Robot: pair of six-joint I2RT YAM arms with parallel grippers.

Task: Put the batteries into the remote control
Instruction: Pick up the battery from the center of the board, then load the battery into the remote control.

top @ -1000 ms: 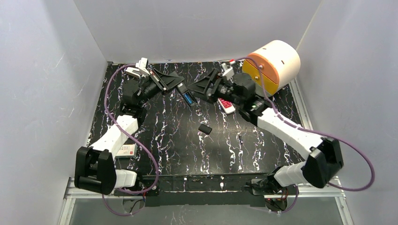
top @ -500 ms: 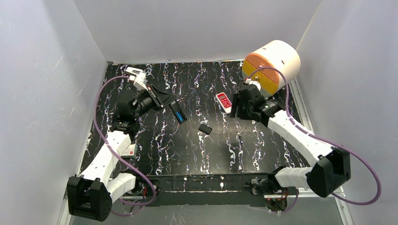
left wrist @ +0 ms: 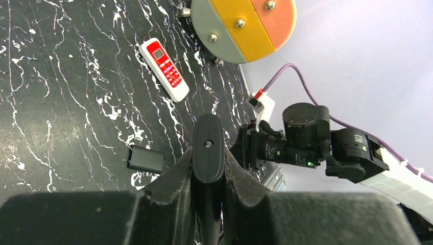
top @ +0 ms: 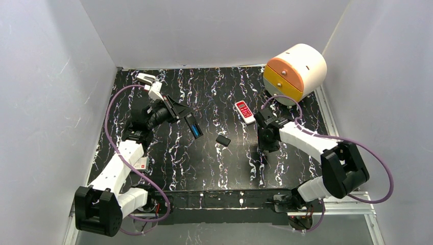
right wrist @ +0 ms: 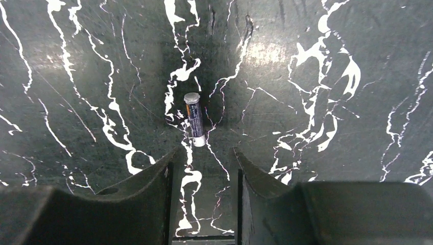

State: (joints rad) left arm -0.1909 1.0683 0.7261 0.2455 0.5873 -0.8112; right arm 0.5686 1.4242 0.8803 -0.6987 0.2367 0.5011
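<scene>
The marbled black table [top: 214,168] carries a cream-and-orange drum cabinet [top: 297,68] at its far right corner, and everything here is placed from that drum. The right arm has swung away from the table's middle, where it met the left arm a second ago. It now points straight down, nearer the bases than the drum and a little to its left. The left arm has drawn back too, well left of the drum. The left gripper [top: 185,117] is clamped on the black remote [top: 193,125], whose open back shows blue, probably a cell already seated. This looks like a fetch for the next cell. A red-and-white remote [top: 245,112] and a loose black cover [top: 222,140] lie between the drum and the held remote. The right gripper [right wrist: 206,153] stands parted and empty. The battery [right wrist: 194,119] lies flat on the table just beyond its tips, slightly off centre and untouched.
</scene>
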